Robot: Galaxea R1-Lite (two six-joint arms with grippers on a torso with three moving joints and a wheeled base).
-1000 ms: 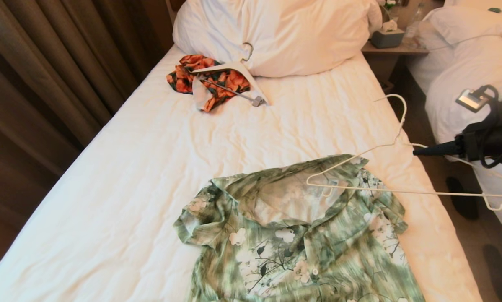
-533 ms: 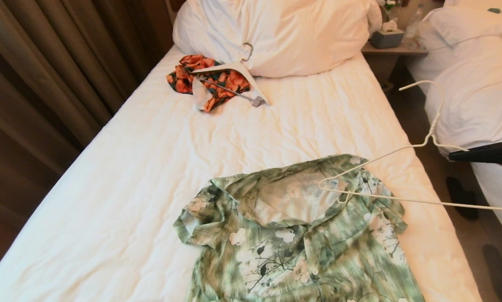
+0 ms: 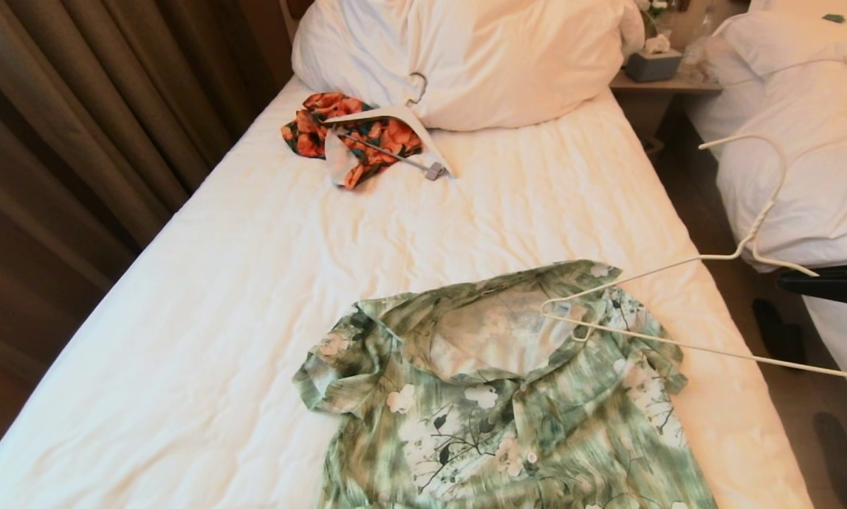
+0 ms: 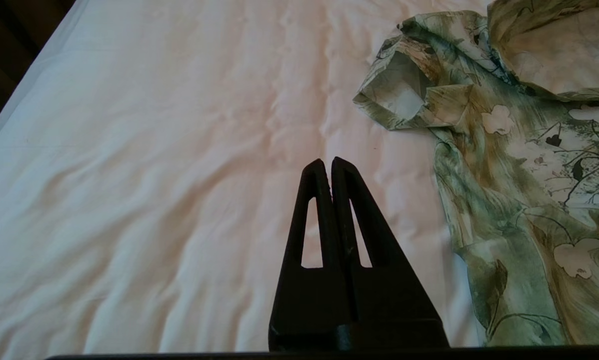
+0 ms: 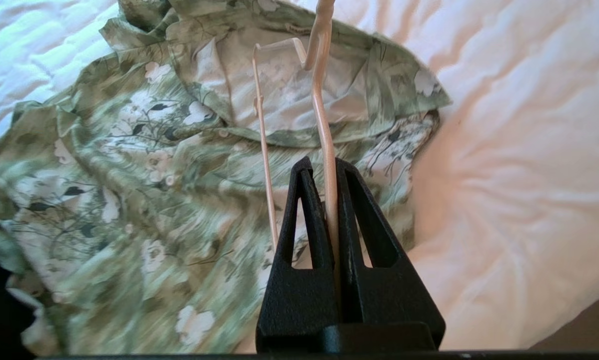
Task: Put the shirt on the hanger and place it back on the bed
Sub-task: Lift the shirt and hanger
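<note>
Two grippers on my screens: my right gripper (image 5: 328,165) sits off the right edge of the bed (image 3: 254,297), fingers pinched tight on one thin wire of the hanger (image 3: 685,304). That hanger is up in the air, tilted, its far corner hovering over the collar of the shirt (image 3: 494,396), hook pointing up toward the other bed (image 3: 805,141). Shirt lies flat, front up, collar open, near the foot end. My left gripper (image 4: 328,162) hangs over bare sheet beside the shirt's sleeve, fingers pressed together on nothing. Up by the pillow (image 3: 466,56) there's an orange garment (image 3: 356,131) with a white hanger (image 3: 395,120) on it.
</note>
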